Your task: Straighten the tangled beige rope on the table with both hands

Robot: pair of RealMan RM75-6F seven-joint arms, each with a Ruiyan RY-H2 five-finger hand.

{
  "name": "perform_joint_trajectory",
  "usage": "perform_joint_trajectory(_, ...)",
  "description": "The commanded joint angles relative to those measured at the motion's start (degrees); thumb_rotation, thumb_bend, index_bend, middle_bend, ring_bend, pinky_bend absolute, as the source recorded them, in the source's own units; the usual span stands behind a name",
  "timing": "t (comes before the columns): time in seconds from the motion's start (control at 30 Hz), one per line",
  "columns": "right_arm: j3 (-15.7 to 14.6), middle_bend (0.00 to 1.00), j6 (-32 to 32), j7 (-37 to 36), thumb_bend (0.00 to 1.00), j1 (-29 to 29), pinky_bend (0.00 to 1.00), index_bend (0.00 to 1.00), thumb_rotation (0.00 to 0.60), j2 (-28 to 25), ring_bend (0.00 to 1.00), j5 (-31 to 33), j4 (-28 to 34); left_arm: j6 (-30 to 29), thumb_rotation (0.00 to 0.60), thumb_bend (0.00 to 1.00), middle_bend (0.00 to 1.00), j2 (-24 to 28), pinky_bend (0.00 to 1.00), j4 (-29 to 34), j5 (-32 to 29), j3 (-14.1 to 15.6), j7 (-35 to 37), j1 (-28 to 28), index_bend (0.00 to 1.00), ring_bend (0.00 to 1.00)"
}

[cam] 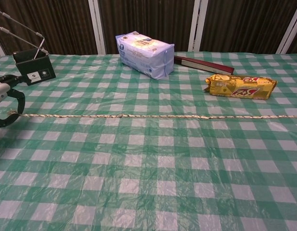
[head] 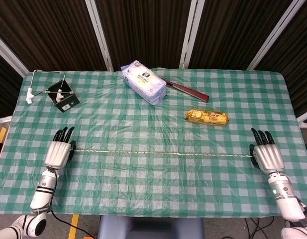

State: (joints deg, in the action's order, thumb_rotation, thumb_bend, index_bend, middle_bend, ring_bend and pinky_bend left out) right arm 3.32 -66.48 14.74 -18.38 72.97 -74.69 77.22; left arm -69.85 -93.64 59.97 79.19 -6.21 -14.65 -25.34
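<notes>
The beige rope (head: pixel 163 154) lies taut in a straight line across the checked tablecloth, seen also in the chest view as the rope (cam: pixel 153 116). My left hand (head: pixel 58 151) pinches the rope's left end; in the chest view this left hand (cam: pixel 5 103) shows at the frame's left edge with the rope end between its dark fingers. My right hand (head: pixel 265 154) holds the rope's right end near the table's right side. The chest view does not show the right hand; the rope runs off its right edge.
A blue-and-white tissue pack (head: pixel 144 81) and a dark red flat box (head: pixel 187 89) sit at the back centre. A yellow biscuit packet (head: pixel 207 117) lies right of centre, just behind the rope. A black stand with wire frame (head: pixel 61 94) is at the back left.
</notes>
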Motion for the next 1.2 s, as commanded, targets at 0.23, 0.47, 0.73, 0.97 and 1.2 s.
perform_joint_trajectory(0.23,-0.7,0.02,2.0,0.4,0.53,-0.1,0.0,0.74,0.6,2.1,0.0,0.2,-2.8,1.7,0.6,0.46,0.07,-1.8,0.15,-2.1,-0.1,0.3,0.0,-0.8,0.66,0.0)
perform_joint_trajectory(0.47,-1.1,0.02,3.7,0.4,0.53,-0.5,0.0,0.73,0.6,4.1,0.0,0.3,-5.3,3.4,0.6,0.46,0.07,-3.6,0.15,-5.4,-0.4,0.9,0.5,-1.1,0.66,0.0)
perform_joint_trajectory(0.73,-1.4,0.02,5.6,1.9,0.53,-0.9,0.0,0.68,0.6,5.2,0.0,1.0,-5.8,3.6,0.6,0.46,0.07,-4.6,0.15,-7.1,0.4,1.7,2.0,-1.0,0.61,0.0)
perform_joint_trajectory(0.97,-1.8,0.0,9.9,3.8,0.53,-1.6,0.0,0.32,0.6,4.0,0.0,3.8,-4.4,4.8,0.6,0.46,0.05,-3.5,0.08,-5.9,0.4,2.3,2.3,-0.8,0.29,0.0)
perform_joint_trajectory(1.2,-1.5,0.0,9.6,3.9,0.53,-1.0,0.0,0.13,0.6,2.4,0.0,5.2,-2.6,3.8,0.6,0.45,0.02,-0.5,0.06,-1.7,0.7,2.5,3.6,0.0,0.03,0.0)
